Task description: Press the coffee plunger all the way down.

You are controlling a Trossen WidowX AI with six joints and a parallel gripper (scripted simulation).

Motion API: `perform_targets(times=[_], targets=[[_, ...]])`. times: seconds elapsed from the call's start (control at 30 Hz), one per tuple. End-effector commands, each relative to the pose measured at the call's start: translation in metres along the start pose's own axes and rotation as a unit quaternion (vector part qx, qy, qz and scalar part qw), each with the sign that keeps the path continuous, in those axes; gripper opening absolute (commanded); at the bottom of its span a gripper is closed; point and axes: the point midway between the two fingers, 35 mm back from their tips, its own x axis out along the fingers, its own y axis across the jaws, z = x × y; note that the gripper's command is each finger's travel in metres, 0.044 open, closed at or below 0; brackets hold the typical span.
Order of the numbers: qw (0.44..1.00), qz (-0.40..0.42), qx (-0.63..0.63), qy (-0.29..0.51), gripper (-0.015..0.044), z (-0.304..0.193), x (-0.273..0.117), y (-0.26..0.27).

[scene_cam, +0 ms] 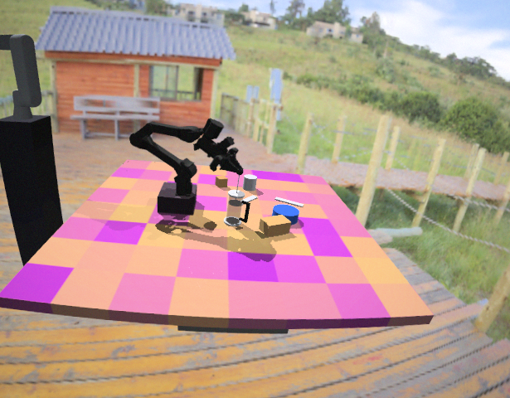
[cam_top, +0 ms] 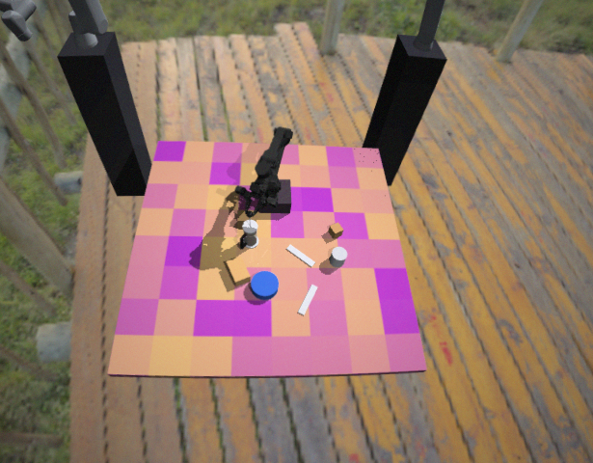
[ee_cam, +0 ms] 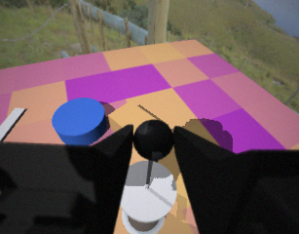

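The tool is clenched on the black plunger knob, one finger pressed to each side. Below it the thin rod runs down to the lid of the coffee press, which stands upright on the desk just in front of the arm's base, nearer the far edge. A blue disc sits beyond the press toward the near edge.

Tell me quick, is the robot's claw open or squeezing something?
Gripper: closed on the black plunger knob of the coffee press.
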Motion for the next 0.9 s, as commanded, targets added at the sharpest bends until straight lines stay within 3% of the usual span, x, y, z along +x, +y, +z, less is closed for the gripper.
perform_targets(times=[0.0, 0.87], targets=[[1.0, 0.001, -0.004, 0.025, 0.0116, -0.022, 0.009, 0.0], [1.0, 0.001, -0.004, 0.024, 0.0116, -0.055, 0.034, 0.0]])
